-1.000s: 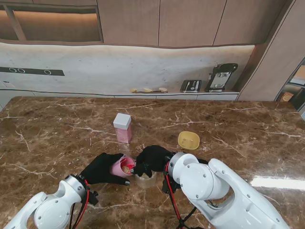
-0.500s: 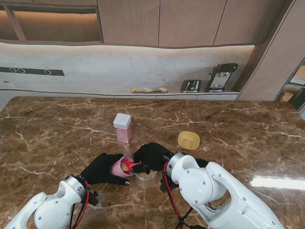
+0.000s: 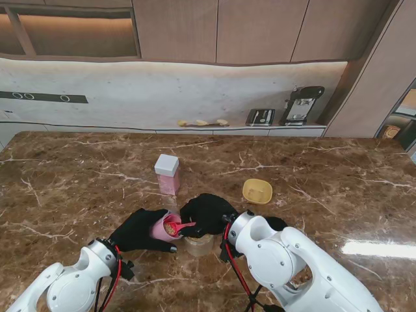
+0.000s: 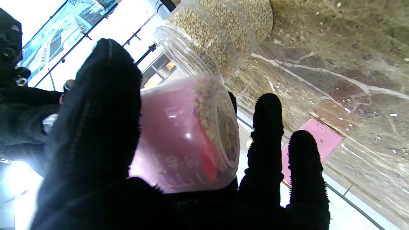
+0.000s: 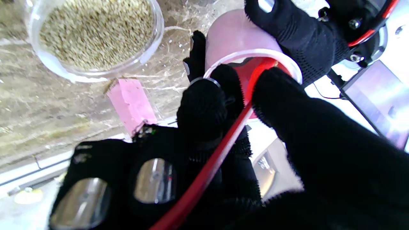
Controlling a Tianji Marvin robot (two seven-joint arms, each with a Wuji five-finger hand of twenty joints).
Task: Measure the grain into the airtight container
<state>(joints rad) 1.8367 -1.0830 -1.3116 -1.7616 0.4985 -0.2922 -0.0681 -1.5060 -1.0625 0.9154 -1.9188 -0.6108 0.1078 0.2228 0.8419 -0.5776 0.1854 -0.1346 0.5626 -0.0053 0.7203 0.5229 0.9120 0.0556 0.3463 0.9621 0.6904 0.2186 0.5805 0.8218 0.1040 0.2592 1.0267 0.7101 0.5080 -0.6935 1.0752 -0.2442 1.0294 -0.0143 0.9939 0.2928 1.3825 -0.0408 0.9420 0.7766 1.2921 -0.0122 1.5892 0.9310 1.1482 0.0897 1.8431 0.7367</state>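
1. The pink cup (image 3: 165, 227) is gripped, tilted, by the left robot hand (image 3: 138, 229); grain is seen inside it.
2. The red scoop (image 5: 220, 153) is pinched in the right robot hand (image 3: 207, 214), its bowl inside the cup's mouth.
3. The clear jar (image 3: 199, 245), just beside both hands on the worktop (image 3: 78, 182), is already largely filled with grain.
4. Scooping appears well along; closing the jar is judged still to remain.

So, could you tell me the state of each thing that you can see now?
Pink measuring cup: tilted, holds grain, gripped by left hand.
Red plastic spoon: bowl inside the cup, handle held by right hand.
Clear round container: open, part-filled with grain.
Pink canister with white lid: upright, closed.
Yellow bowl: lying apart on the table.
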